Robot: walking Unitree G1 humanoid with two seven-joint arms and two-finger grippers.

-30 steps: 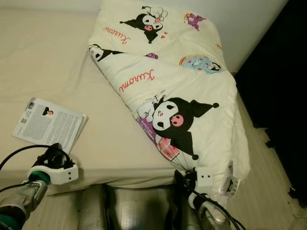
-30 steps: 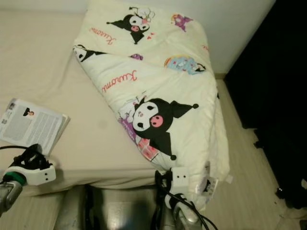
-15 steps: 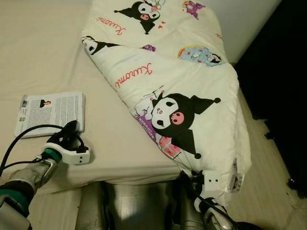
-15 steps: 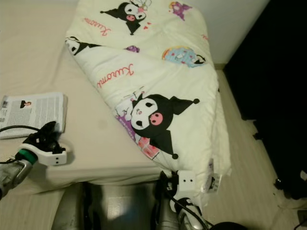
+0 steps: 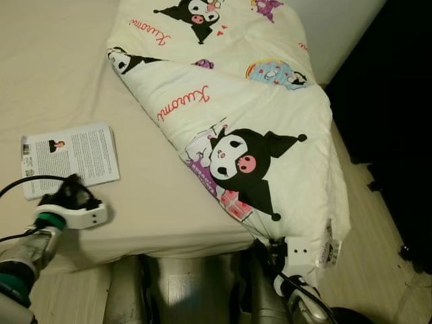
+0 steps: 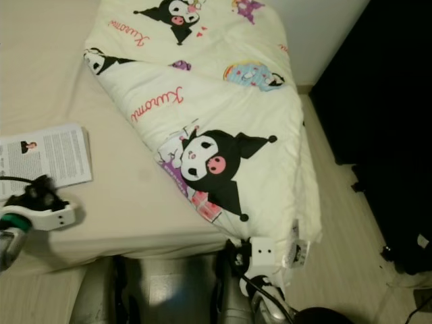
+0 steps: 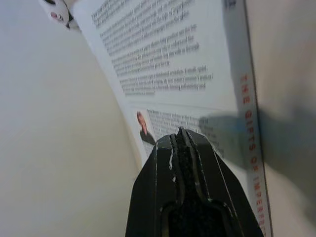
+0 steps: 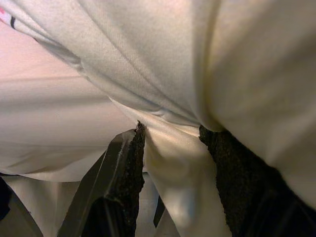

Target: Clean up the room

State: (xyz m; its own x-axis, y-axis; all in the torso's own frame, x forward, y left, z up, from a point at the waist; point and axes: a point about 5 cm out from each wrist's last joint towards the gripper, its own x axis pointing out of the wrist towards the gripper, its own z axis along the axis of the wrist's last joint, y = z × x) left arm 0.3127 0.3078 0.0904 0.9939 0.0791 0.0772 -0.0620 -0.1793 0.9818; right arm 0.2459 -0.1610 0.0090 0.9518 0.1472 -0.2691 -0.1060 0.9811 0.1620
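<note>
Beige bed point(image 5: 61, 74) spans the left. Folded cartoon-print comforter point(image 5: 256, 128) lies on its right half, near corner hanging off the edge. Book point(image 5: 71, 156) lies flat, near-left on the bed. Left gripper point(image 7: 181, 136), fingers pressed together holding nothing, hovers at the book's near edge. Right gripper point(image 8: 170, 143), fingers spread, has comforter fabric between them.

The comforter point(image 5: 270, 101) is soft matt cloth, finely woven, printed with cartoon figures. The bed sheet point(image 5: 54, 67) is smooth matt beige fabric. The book point(image 5: 71, 156) has a smooth paper cover with a faint sheen. The floor point(image 5: 364, 270) looks like pale wood.
</note>
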